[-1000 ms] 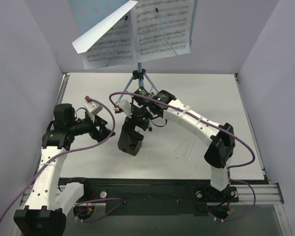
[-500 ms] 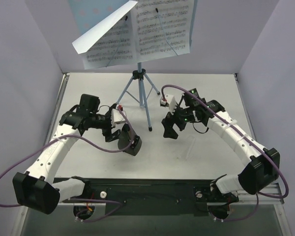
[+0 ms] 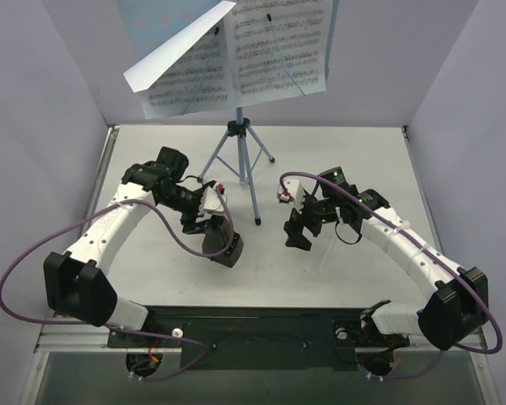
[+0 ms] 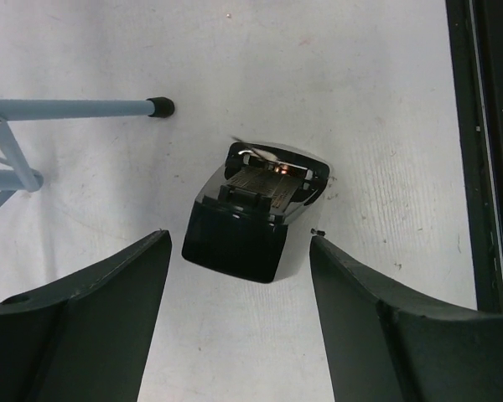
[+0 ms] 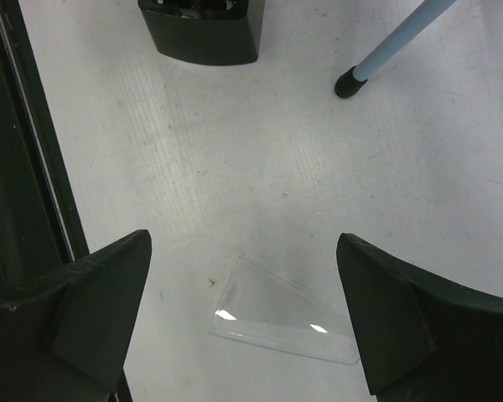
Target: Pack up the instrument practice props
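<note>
The light-blue music stand stands on its tripod at the back centre and carries white sheet-music pages; the left page curls forward. The dark metronome lies tipped on the table, its front open, and also shows in the left wrist view. My left gripper is open and empty just behind it, with its jaws apart either side of the near end and not touching. My right gripper is open and empty above a clear triangular cover.
One tripod foot rests just right of the metronome; it also shows in the right wrist view. The clear cover lies right of centre in the top view. The black front rail runs along the near table edge.
My right gripper has drawn back from the metronome to the right and now hangs over the clear cover. My left arm has swung in from the left to the metronome.
</note>
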`<state>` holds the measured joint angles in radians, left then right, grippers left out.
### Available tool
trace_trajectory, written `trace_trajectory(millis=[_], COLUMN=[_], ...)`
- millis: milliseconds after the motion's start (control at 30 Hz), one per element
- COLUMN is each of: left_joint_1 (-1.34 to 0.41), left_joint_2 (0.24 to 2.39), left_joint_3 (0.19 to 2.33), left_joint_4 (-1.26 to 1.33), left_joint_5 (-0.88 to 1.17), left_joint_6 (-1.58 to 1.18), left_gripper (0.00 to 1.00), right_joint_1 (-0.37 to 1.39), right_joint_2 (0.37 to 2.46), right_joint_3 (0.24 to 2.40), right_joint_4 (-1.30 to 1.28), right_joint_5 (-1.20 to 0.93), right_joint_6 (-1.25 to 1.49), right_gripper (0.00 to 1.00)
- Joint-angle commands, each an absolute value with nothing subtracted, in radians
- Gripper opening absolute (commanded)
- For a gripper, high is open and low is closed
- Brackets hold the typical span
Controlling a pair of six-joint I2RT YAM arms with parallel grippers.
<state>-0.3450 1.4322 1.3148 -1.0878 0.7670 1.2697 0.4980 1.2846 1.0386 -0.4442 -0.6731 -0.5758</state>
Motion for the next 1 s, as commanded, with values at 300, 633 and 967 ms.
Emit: trace_trajectory(millis=[300,633,967], left_joint_1=[-0.385,-0.469,-0.518], left_joint_2=[1.447,1.324,1.229], left_joint_3=[1.332,1.105,0.930], left_joint_4=[-1.175,-0.648,-0.425], left_joint_5=[0.802,0.835,0.759], left_joint_6=[1.359,0.763,0.601], left_gripper=[0.53,0.00,0.00], right_joint_1=[0.492,0.505,0.586], right_joint_2=[1.287,1.410,1.502], right_joint_3=[0.974,0.959,0.999], right_joint_4=[-0.402,-0.207,-0.121], right_joint_5=[-0.778,-0.876,-0.902], right_joint_6=[-0.676,-0.539,-0.540], right_gripper=[0.86,0.73,0.71])
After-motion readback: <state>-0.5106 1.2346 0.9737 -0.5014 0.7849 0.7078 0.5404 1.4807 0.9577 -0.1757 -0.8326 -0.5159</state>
